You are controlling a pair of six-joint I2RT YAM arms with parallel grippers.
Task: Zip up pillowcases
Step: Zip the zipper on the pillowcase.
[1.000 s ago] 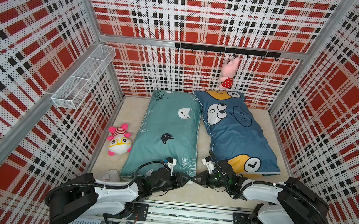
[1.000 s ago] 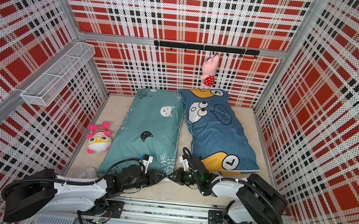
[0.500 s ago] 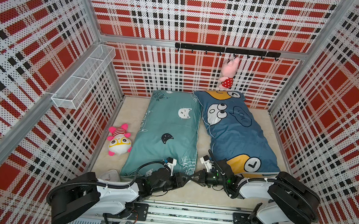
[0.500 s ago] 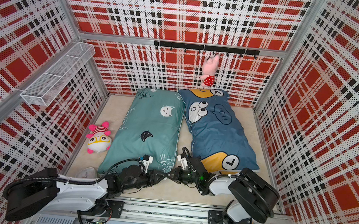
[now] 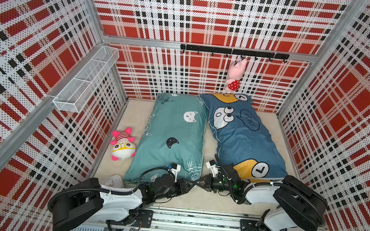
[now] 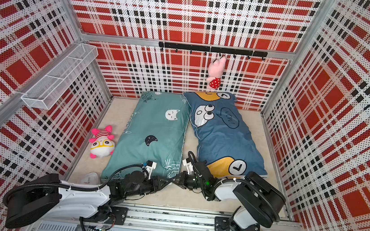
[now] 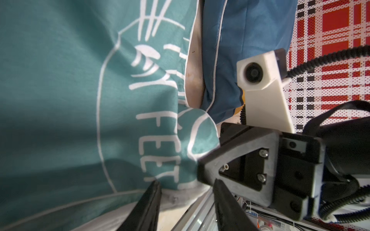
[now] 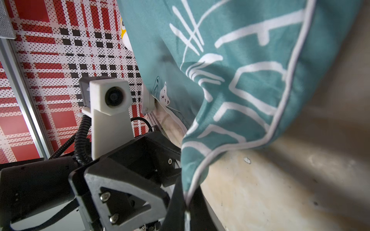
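In both top views the teal pillowcase [image 5: 172, 138] [image 6: 153, 138] lies beside the blue pillowcase [image 5: 244, 138] [image 6: 226, 136] on the beige floor. My right gripper [image 5: 200, 183] [image 8: 187, 202] is shut on the teal pillowcase's [image 8: 240, 84] near right corner, pinching its white piping. My left gripper [image 5: 192, 185] [image 7: 186, 194] faces it, open. Its two fingers [image 7: 150, 202] stand either side of the teal pillowcase's [image 7: 60, 100] pale near edge. I cannot make out a zipper pull.
A pink-and-white plush toy [image 5: 123, 144] lies left of the teal pillowcase. Another pink plush [image 5: 235, 76] hangs from the black hook rail [image 5: 233, 52]. A white wire basket [image 5: 87, 80] juts from the left wall. A small white object [image 5: 114, 180] sits front left, near the metal rail [image 5: 192, 217].
The right arm's elbow has swung a little left and its gripper has edged left, still shut on the teal corner. The left arm has hardly moved.
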